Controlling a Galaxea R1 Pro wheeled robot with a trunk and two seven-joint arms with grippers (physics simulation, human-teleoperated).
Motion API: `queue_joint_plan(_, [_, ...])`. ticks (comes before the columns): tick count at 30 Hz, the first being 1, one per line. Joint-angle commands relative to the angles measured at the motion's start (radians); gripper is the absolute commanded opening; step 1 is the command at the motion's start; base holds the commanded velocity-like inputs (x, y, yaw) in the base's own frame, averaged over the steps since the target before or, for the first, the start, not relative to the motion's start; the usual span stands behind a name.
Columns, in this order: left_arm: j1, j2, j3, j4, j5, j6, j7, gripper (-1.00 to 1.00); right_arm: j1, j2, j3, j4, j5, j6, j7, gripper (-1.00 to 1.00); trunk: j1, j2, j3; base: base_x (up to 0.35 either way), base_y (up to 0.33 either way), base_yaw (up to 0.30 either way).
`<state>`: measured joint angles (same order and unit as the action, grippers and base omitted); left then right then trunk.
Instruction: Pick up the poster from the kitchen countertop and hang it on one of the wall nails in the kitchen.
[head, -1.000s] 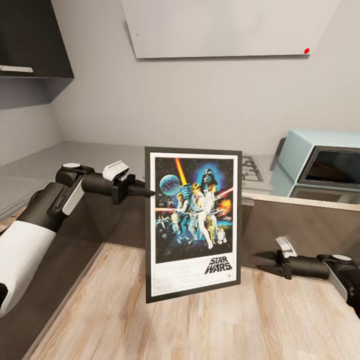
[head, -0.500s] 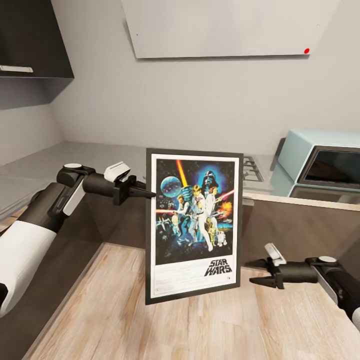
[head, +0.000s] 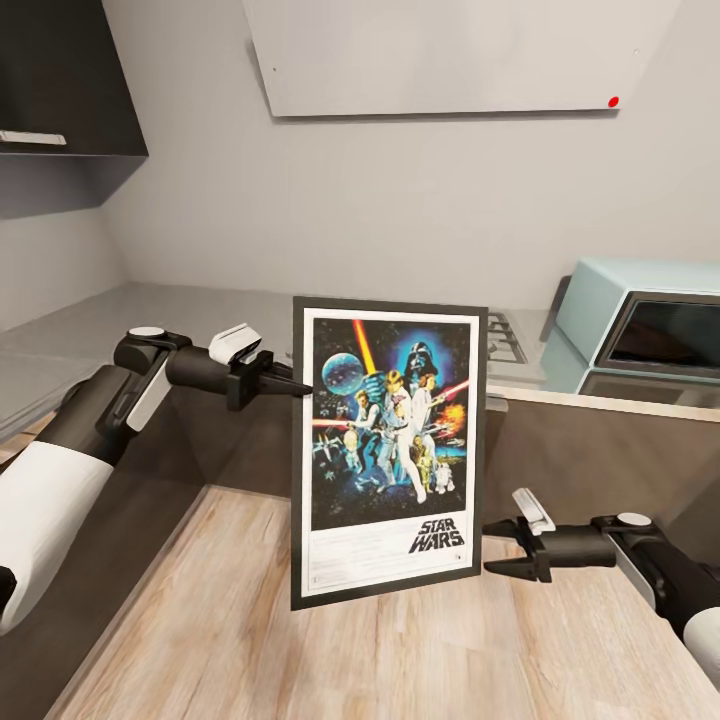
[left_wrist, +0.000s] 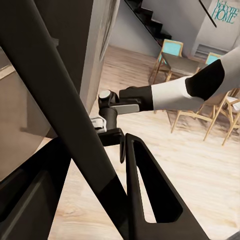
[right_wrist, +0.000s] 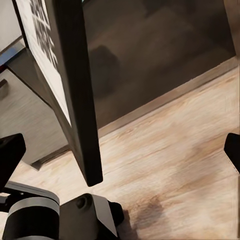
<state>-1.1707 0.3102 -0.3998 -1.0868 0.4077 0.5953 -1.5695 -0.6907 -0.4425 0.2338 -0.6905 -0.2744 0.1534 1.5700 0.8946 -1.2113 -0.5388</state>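
The poster (head: 390, 450) hangs upright in the air in front of me, a Star Wars print with a white border and thin black frame. My left gripper (head: 296, 386) is shut on the frame's left edge, about a third of the way down. In the left wrist view the black frame (left_wrist: 55, 85) runs as a slanted bar between the fingers (left_wrist: 147, 190). My right gripper (head: 489, 547) stands open just right of the poster's lower right corner, apart from it. The right wrist view has that frame corner (right_wrist: 82, 125) between the spread fingertips (right_wrist: 10, 150). The pale-grey kitchen countertop (head: 200, 305) lies behind.
A steel hob (head: 505, 338) and a mint-coloured oven (head: 650, 320) sit on the counter at the right. A pale panel (head: 440, 55) on the wall carries a small red dot (head: 613, 102). A dark wall cabinet (head: 60, 80) hangs upper left. Wooden floor (head: 250, 640) lies below.
My right gripper has moved left and a little down, closing in on the poster's lower right corner. The poster and left gripper have barely shifted to the right.
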Motion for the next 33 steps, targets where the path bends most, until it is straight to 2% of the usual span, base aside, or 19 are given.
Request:
queue_joint_plan(1, [-0.001,0.001,-0.004,0.0,0.005,0.011,-0.001,-1.0,-0.001,-0.001,0.007,0.0,-0.009,0.008,0.001,1.0,0.0,-0.001,-0.001,0.0,0.0,0.0])
queue_joint_plan(18, [-0.001,0.001,-0.004,0.001,0.006,0.011,-0.001,-1.0,-0.001,0.001,0.008,0.0,-0.009,-0.003,0.001,1.0,0.0,-0.001,-0.001,0.0,0.0,0.0])
queue_joint_plan(33, [-0.001,0.001,-0.004,0.001,0.006,0.011,-0.001,-1.0,-0.001,0.022,0.008,0.0,-0.009,-0.005,0.001,1.0,0.0,-0.001,-0.001,0.0,0.0,0.0])
